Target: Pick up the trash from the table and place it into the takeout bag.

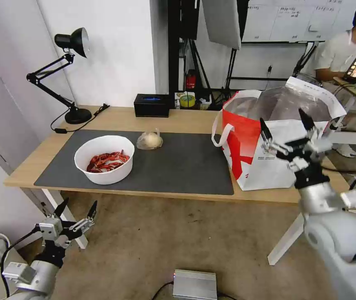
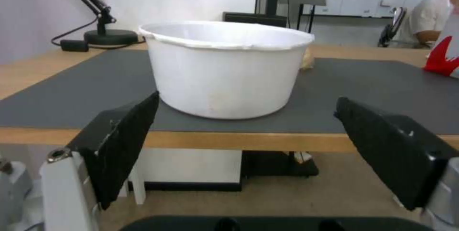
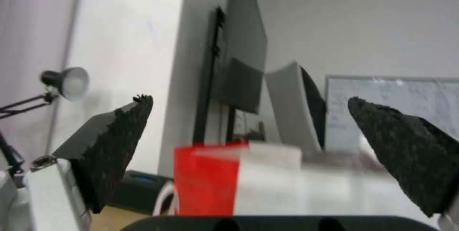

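Facing the worktop [image 1: 178, 118], you see the bowl [image 1: 104, 158] of red shells upright on the dark mat [image 1: 182, 166], towards its left end and near the front edge. The small knotted bag [image 1: 149, 141] lies just beside it on the mat, farther back and to the right, apart from the bowl, its knot pointing up. The takeout bag [image 1: 269, 137] stands upright at the right end of the worktop, mouth open upward and foil lining showing, one white handle [image 1: 219, 130] hanging towards the mat.

Behind these, along the back edge, sit a black box [image 1: 152, 105] and a desk lamp [image 1: 67, 75], whose cable trails to the left of the mat.

Your left end effector [image 1: 74, 212] is held slightly above worktop level in front of the bowl, fingers spread; from its wrist camera the bowl [image 2: 227, 67] sits squarely between them, beyond the worktop edge. Your right end effector [image 1: 286, 121] is raised in front of the takeout bag's near side, fingers spread and empty, the open mouth just behind them.
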`<state>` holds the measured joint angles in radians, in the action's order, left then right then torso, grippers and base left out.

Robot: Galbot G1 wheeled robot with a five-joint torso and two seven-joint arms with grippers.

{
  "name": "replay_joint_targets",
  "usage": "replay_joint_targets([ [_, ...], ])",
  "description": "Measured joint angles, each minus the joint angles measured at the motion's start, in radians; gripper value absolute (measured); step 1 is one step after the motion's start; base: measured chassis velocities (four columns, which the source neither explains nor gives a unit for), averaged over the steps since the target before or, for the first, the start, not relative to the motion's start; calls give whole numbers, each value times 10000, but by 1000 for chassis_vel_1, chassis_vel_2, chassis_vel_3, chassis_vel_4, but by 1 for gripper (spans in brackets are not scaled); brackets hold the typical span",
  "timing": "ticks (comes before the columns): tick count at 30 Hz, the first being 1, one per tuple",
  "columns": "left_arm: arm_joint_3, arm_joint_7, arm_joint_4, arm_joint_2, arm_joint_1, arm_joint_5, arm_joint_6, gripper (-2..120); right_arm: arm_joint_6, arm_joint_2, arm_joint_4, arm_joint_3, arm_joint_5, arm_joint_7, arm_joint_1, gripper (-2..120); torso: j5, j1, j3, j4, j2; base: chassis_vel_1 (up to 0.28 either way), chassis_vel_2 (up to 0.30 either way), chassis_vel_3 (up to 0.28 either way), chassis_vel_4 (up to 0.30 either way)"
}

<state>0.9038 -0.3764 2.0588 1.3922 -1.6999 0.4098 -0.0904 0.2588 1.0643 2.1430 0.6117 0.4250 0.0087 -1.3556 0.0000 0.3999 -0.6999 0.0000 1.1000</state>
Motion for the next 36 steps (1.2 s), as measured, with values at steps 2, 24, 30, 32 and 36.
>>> replay_joint_targets([
  [2, -50, 1, 7, 76, -11, -97, -5, 100, 77, 536, 7, 39, -216, 7, -539, 100, -3, -1, 0, -1, 0, 0, 0, 0, 0],
  [24, 198, -179, -47, 241, -296, -199, -372, 100, -753, 2552, -869, -1969, -2978, 910, -2087, 100, -3, 1, 0, 1, 0, 0, 0, 0, 0],
  [30, 277, -157, -6, 300, -273, -196, -379, 100, -842, 2819, -838, -2214, -3126, 932, -2389, 100, -2, 1, -1, 0, 0, 0, 0, 0, 0],
  [32, 296, -120, -5, 315, -267, -200, -379, 100, -842, 2846, -832, -2268, -3153, 931, -2442, 100, -2, 1, -1, 1, 0, 0, 0, 0, 0],
  [36, 331, 35, -4, 350, -265, -204, -379, 100, -823, 2960, -828, -2411, -3260, 924, -2589, 100, -2, 1, -1, 0, 0, 0, 0, 0, 0],
])
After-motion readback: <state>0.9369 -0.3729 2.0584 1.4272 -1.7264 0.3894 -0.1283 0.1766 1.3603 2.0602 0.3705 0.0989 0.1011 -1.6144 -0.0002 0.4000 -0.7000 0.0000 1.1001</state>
